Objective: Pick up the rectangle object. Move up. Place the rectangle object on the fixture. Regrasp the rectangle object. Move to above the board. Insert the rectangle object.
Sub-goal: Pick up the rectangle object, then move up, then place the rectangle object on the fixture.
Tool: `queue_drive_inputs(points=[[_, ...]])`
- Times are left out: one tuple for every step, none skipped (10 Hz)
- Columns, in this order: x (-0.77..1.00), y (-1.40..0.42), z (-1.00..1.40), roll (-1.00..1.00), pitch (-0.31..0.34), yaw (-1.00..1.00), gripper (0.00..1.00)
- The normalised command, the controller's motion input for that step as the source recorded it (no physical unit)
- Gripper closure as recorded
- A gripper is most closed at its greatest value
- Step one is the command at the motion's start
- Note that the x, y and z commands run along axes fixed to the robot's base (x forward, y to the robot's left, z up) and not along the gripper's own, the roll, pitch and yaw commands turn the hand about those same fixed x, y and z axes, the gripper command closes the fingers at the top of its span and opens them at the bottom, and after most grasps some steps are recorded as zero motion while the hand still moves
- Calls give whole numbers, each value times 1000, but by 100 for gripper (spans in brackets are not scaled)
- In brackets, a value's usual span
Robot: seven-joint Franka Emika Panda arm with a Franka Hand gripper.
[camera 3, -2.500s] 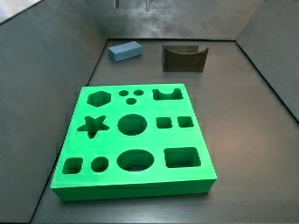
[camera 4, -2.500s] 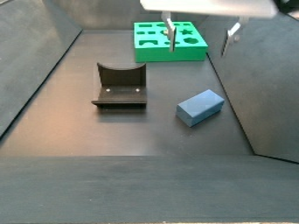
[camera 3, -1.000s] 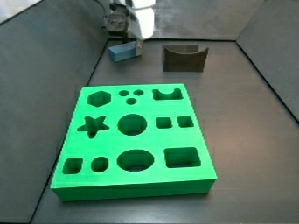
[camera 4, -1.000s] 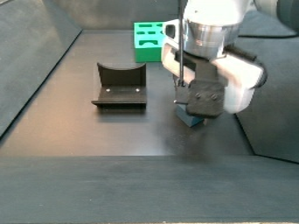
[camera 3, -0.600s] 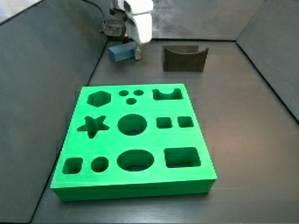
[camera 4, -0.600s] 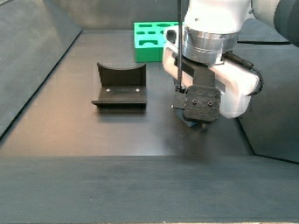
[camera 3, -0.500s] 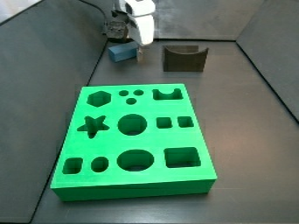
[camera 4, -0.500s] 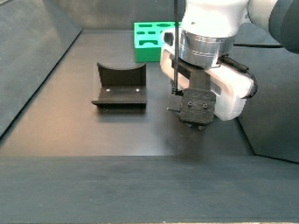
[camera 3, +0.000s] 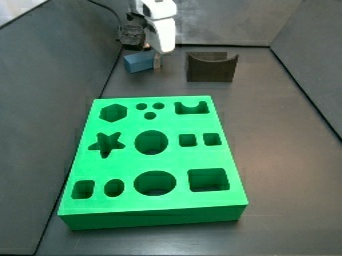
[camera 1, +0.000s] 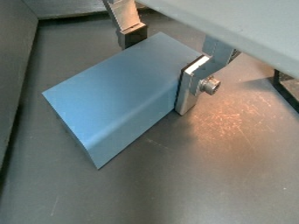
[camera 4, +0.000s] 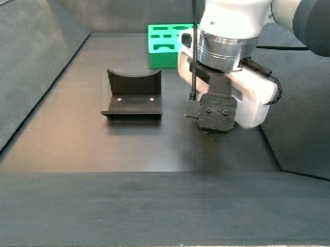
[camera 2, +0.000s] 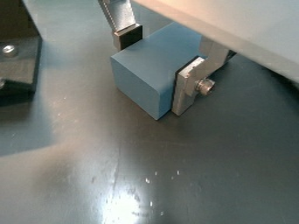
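The grey-blue rectangle object [camera 1: 111, 101] lies on the dark floor and shows in both wrist views [camera 2: 152, 66]. My gripper [camera 1: 162, 63] straddles it, one silver finger [camera 1: 193, 83] flat against its near side and the other finger [camera 1: 128, 35] at its far edge. In a side view the gripper [camera 3: 143, 48] stands over the block [camera 3: 136, 63] at the back left. In a side view the gripper [camera 4: 213, 130] hides the block. The dark fixture [camera 3: 210, 66] stands apart to the right. The green board [camera 3: 154, 155] lies nearer the front.
Grey walls enclose the floor on the sides. The fixture [camera 4: 133, 94] sits left of the arm in a side view, with the board [camera 4: 165, 43] behind it. A corner of the fixture's base plate [camera 2: 14, 61] shows in a wrist view.
The gripper came down from above onto the block and its fingers now sit against the block's sides. The block, board and fixture have stayed in place.
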Motion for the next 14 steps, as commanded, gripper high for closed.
queue_drive_inputs(points=[[0, 0, 0, 0, 0, 0, 100], [0, 0, 0, 0, 0, 0, 100], [0, 0, 0, 0, 0, 0, 100], [0, 0, 0, 0, 0, 0, 100], [0, 0, 0, 0, 0, 0, 100], [0, 0, 0, 0, 0, 0, 100], [0, 0, 833, 0, 0, 0, 100], [37, 40, 818, 5, -5, -8, 100], [23, 29, 723, -13, 26, -6, 100], [12, 10, 559, -45, 54, -2, 100], [8, 4, 431, -67, 62, 3, 100], [-1, 2, 299, -89, 57, 9, 100], [-7, 3, 167, -110, 53, 12, 100], [0, 0, 1000, 0, 0, 0, 100]])
